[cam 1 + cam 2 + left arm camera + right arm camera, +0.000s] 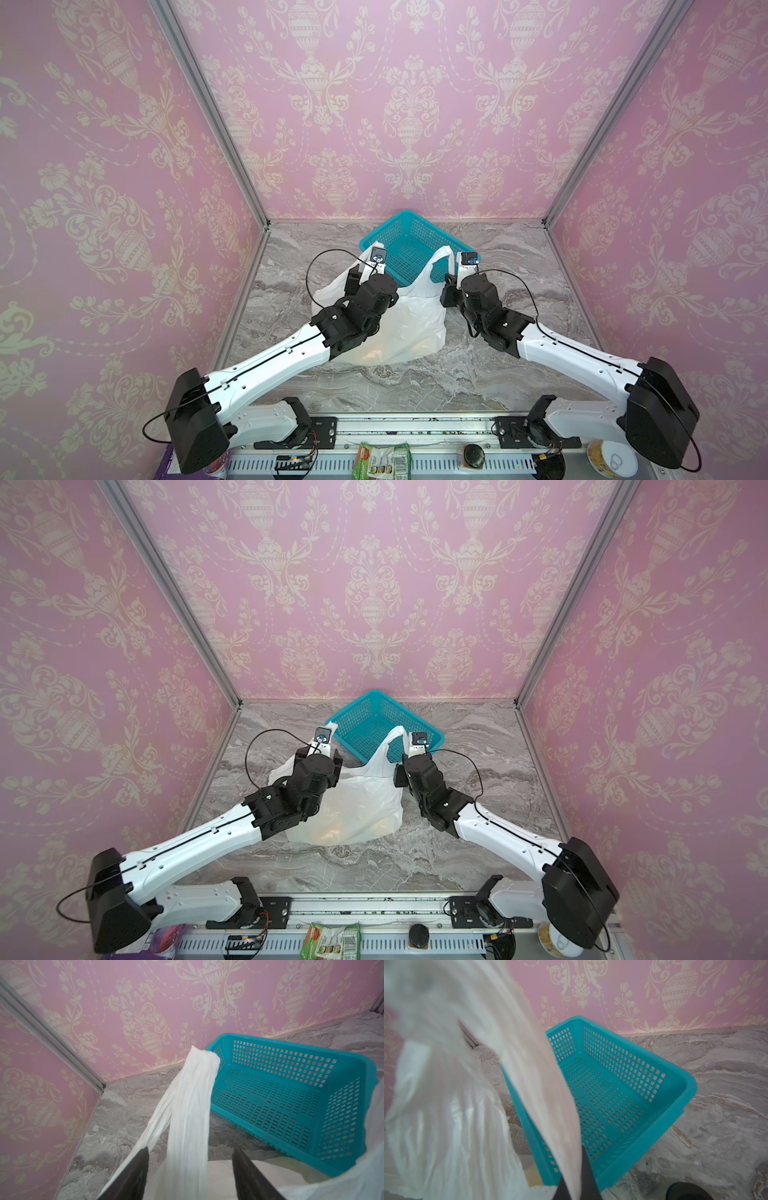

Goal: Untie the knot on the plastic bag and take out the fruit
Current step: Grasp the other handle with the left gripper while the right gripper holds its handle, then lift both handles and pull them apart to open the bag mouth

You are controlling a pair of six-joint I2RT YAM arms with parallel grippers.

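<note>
Plastic bag (411,320) slumping on worktop (415,386) beside teal basket (291,1047), knot seemingly undone. Right gripper (575,1172) pinching right handle (529,1084); left gripper (191,1149) gaping around left handle (187,1105). Film limp, slippery; fruit (374,353) weighing bottom; gripping handles best.

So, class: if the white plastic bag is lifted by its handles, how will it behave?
Probably floppy: the plastic bag is thin and crinkled, its handle a gathered, creased strap. Likely bottom-heavy and sagging, since fruit shows faintly through its lower part.
</note>
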